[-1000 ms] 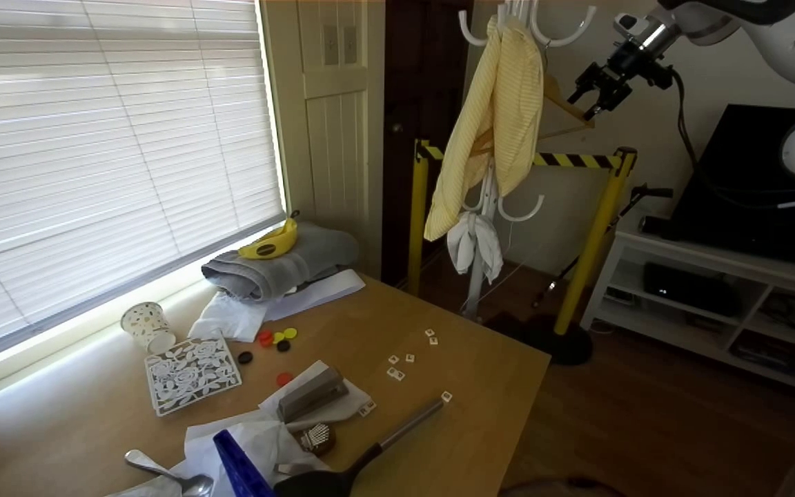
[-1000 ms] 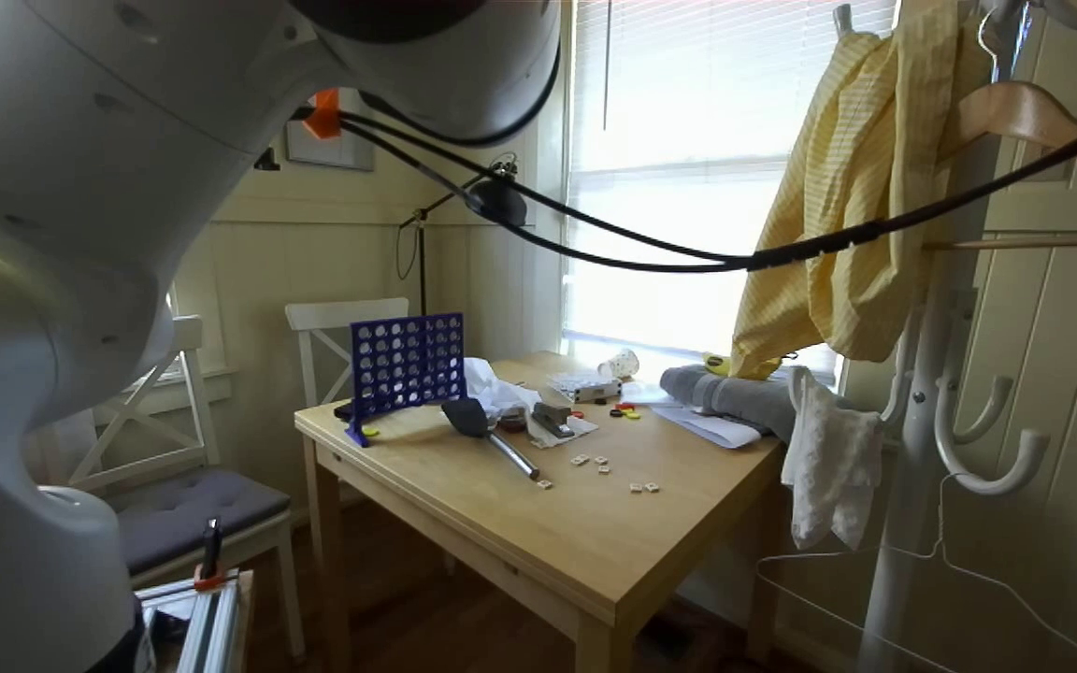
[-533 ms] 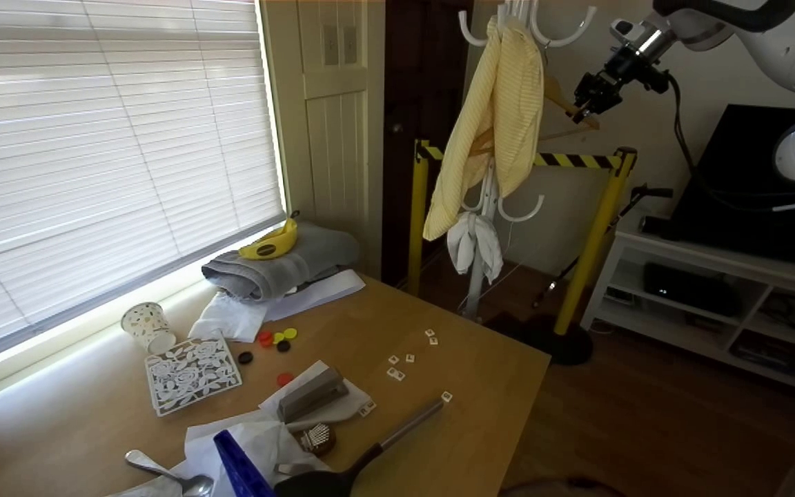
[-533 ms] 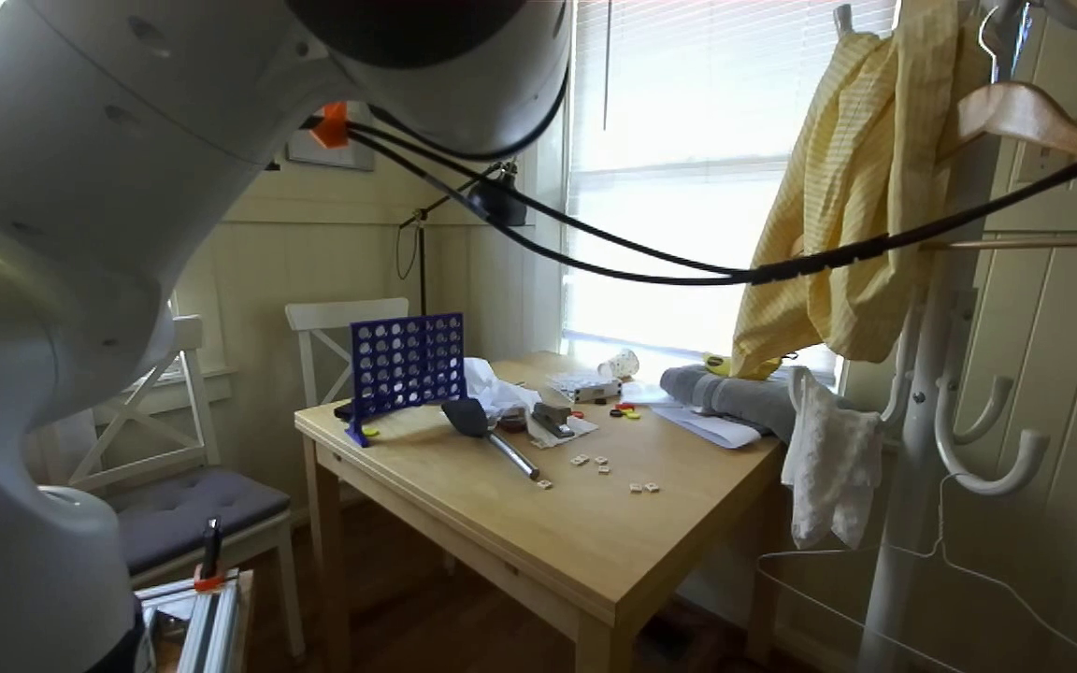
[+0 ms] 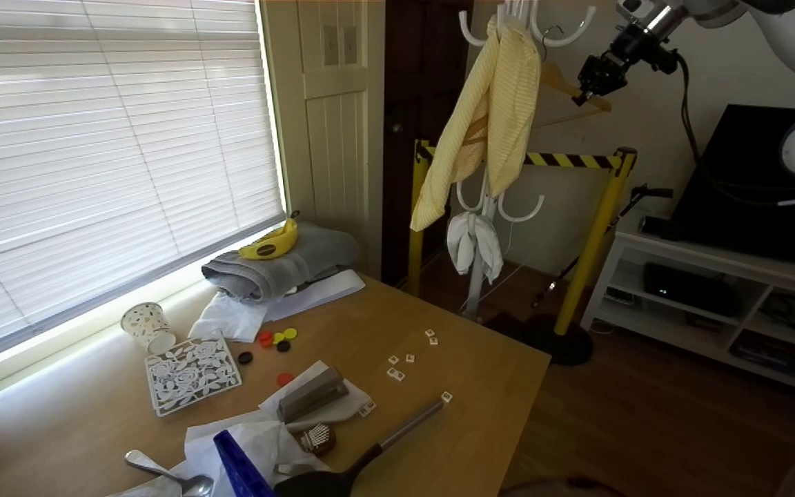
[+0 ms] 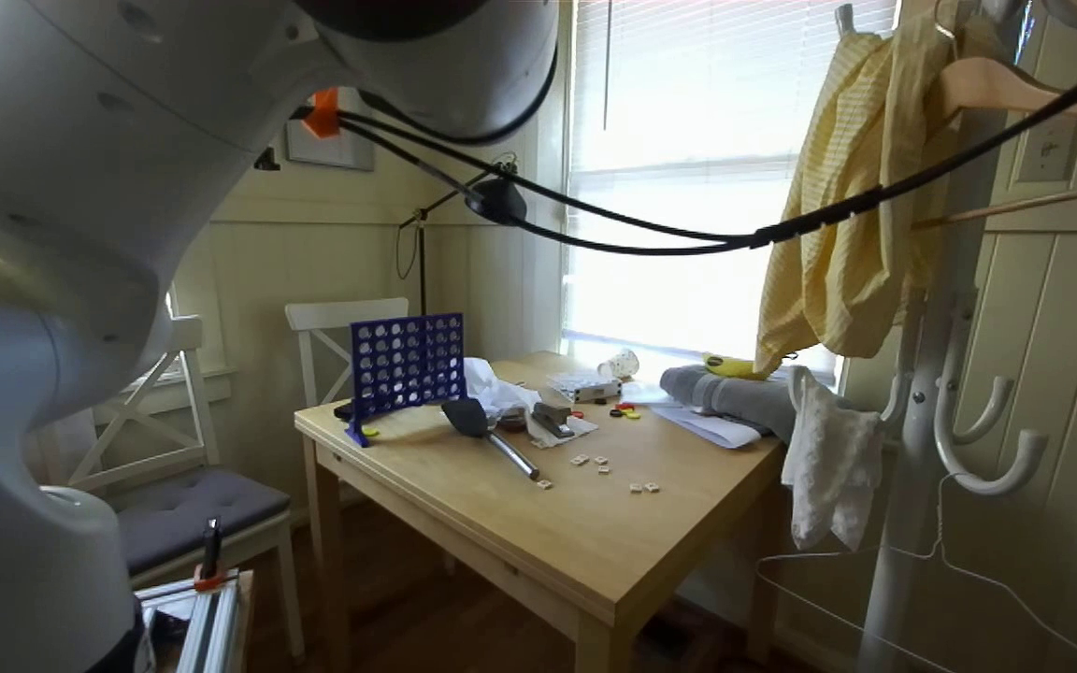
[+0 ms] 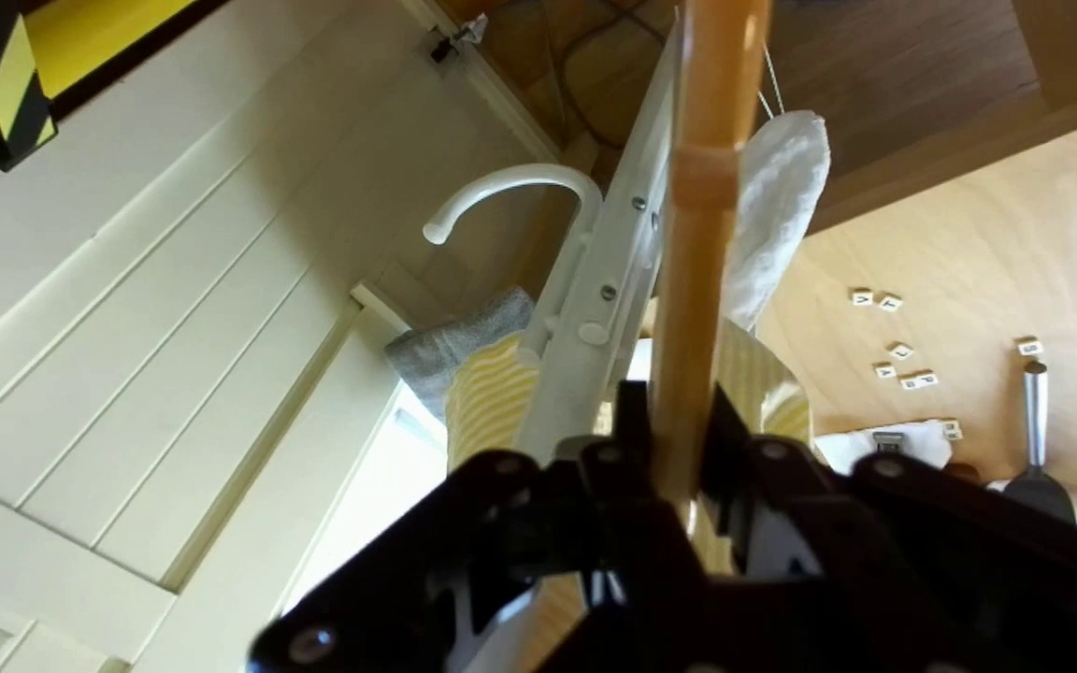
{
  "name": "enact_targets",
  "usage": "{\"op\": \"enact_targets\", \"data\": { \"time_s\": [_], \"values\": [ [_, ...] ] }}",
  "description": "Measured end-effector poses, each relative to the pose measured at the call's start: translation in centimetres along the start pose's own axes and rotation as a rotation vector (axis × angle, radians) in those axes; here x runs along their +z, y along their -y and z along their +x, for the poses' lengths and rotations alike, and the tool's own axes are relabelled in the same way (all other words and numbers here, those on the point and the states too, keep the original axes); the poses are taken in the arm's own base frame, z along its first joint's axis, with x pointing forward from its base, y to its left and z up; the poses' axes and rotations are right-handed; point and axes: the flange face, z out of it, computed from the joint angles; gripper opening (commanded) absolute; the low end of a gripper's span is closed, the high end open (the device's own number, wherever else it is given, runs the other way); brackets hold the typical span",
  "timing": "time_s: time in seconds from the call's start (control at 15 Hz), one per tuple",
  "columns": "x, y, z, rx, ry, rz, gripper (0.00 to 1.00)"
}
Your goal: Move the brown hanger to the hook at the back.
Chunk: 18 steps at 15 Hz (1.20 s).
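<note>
The brown hanger [image 5: 555,76] is against the yellow garment [image 5: 508,103] on the white coat rack. My gripper [image 5: 580,101] is shut on one end of the hanger. In the wrist view, the wooden hanger [image 7: 702,234] runs straight up from between the fingertips of the gripper [image 7: 676,402]. The hanger's metal hook [image 5: 544,47] shows its curl above the rack's upper white hook [image 5: 570,39]; whether they touch I cannot tell. Another upper hook [image 5: 466,31] is on the far side of the garment. Which hook counts as the back one is unclear. The garment covers the hanger's other half.
A white cloth [image 5: 475,241] and a thin wire hanger [image 6: 945,551] hang on the rack's lower hooks. Yellow posts with striped tape [image 5: 570,161] stand behind. The table [image 6: 585,523] below holds a spatula, small tiles, a towel and a blue grid.
The fingers have closed on the hanger's end. The gripper has risen with it, so the hanger and its metal hook stand higher, and the garment has swung slightly with them.
</note>
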Motion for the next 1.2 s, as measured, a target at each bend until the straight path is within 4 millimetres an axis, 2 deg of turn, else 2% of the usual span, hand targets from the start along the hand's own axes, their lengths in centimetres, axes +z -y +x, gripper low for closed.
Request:
{"op": "enact_targets", "data": {
  "time_s": [0.2,0.4,0.53,0.67,0.93,1.2],
  "values": [
    [-1.2,1.0,1.7,-0.014,0.029,0.045,0.04],
    [-2.2,1.7,2.0,0.023,0.075,0.067,0.04],
    [-3.4,1.9,1.0,0.070,0.094,0.058,0.04],
    [-5.4,2.4,-0.7,0.127,0.129,0.045,0.04],
    [-8.9,4.7,-4.2,0.204,0.234,0.104,0.04],
    [-9.8,6.5,-5.6,0.272,0.354,0.196,0.04]
  ]
}}
